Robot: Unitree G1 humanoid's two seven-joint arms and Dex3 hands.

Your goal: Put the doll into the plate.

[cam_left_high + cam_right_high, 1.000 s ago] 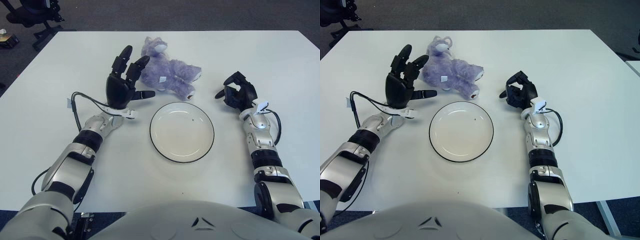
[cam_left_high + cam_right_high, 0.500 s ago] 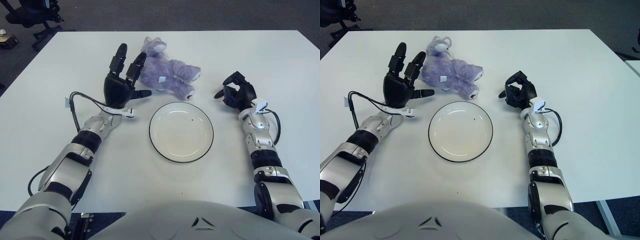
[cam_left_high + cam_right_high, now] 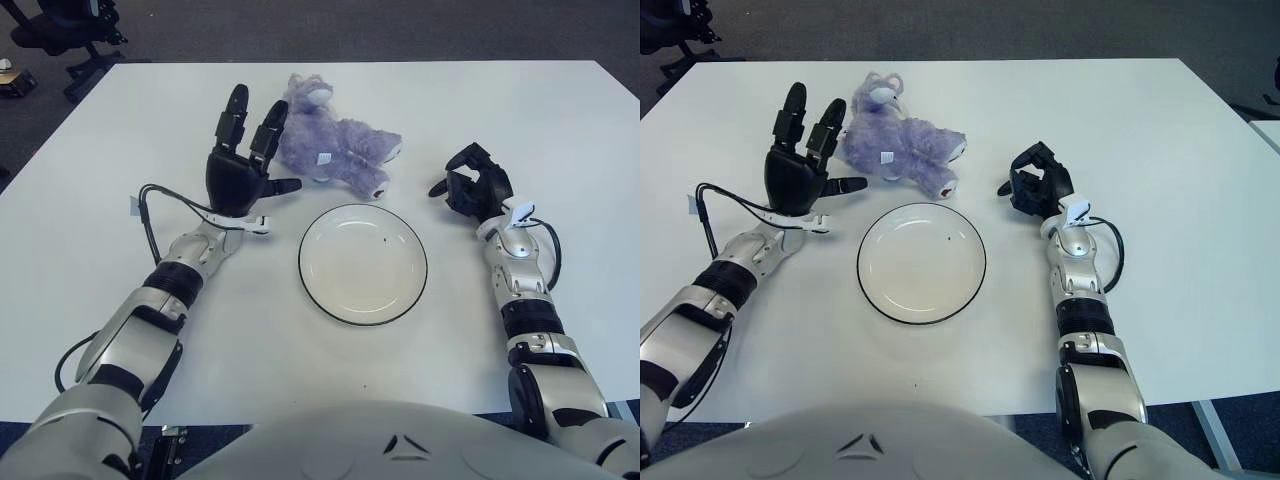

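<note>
Presently, one soft purple plush doll [image 3: 335, 142] lay on its side on the white counter [image 3: 120, 110], just beyond the round white plate with a thin dark rim [image 3: 362, 263] and apart from it; the plate held nothing. The left hand [image 3: 243, 160] stood raised just left of the doll, fingers spread wide and holding nothing, apparently positioned for a side grasp. The right hand [image 3: 473, 186] showed right of the plate, fingers curled on nothing, apparently idle.
</note>
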